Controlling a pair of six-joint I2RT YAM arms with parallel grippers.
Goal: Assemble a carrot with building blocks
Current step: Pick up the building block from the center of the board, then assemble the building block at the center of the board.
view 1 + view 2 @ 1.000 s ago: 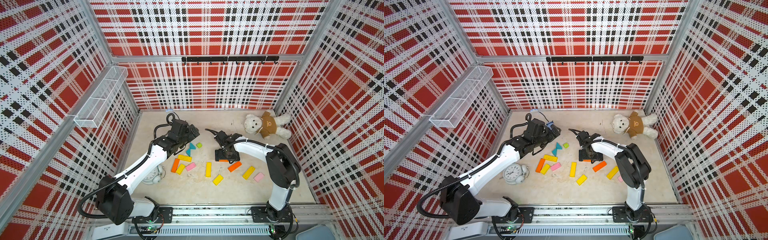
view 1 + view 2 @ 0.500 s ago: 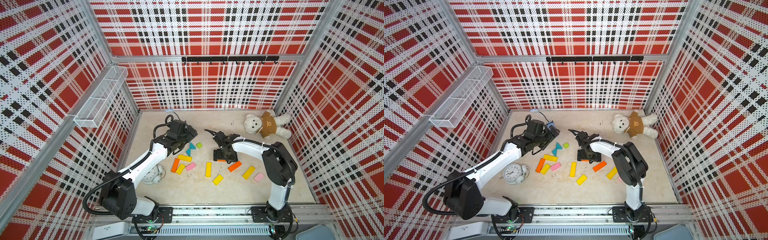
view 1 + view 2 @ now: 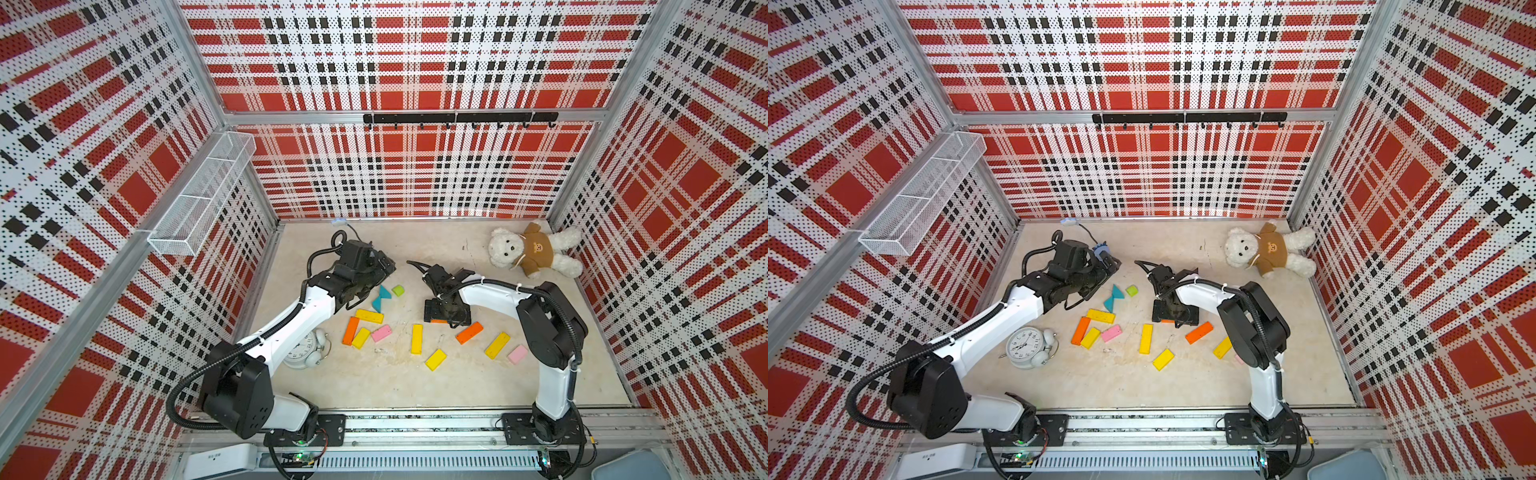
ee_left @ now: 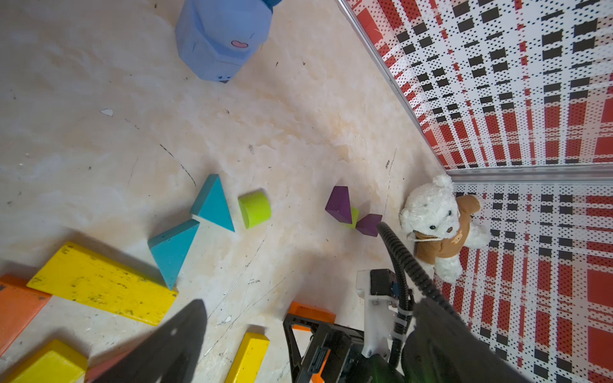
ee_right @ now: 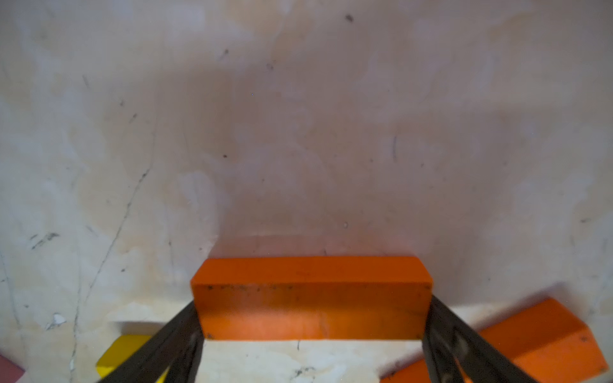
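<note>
Orange block (image 5: 311,298) lengthwise btwn open right jaws; left jaws spread wide, nr teal triangles (image 4: 212,204).

Both top views are lit brightly and evenly from above; the plaid walls (image 3: 104,124) are bowed by wide-angle distortion toward the edges. In the right wrist view the surface (image 5: 298,132) is dimmed by a broad soft shadow, and the orange block (image 5: 311,298) is rendered slightly blurred.

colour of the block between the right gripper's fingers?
The block is orange; clearest in the right wrist view.
</note>
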